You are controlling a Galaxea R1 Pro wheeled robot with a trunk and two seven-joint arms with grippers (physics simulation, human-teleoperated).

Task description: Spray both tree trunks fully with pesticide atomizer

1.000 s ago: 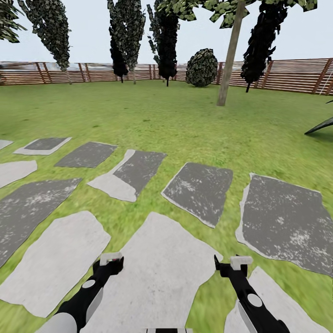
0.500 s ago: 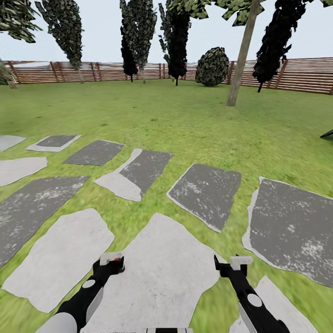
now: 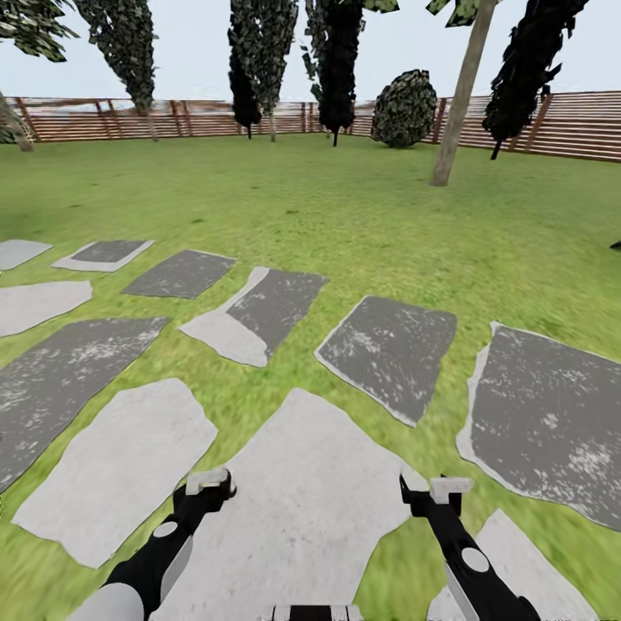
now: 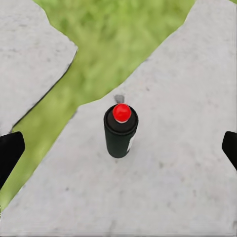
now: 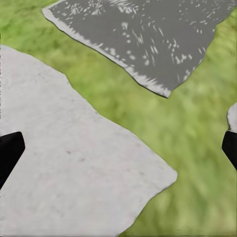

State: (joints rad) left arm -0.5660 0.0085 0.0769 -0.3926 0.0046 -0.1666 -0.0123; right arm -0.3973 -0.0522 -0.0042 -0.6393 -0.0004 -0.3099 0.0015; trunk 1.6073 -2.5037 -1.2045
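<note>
Early in the task: nothing grasped, no spraying yet. Left gripper (image 4: 118, 148) released, right gripper (image 5: 118, 148) released, both over pale stone slabs (image 3: 302, 483) at frame bottom. Atomizer (image 4: 120, 130) upright on a slab, centred in the left wrist view. Trunk (image 3: 459, 103) upper right, across open grass (image 3: 345, 216); fence (image 3: 103, 121) behind. Nothing in the way.

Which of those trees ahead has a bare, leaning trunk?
The tree trunk right of the round bush: pale, bare and slanted. The dark trees along the fence are leafy nearly to the grass.
</note>
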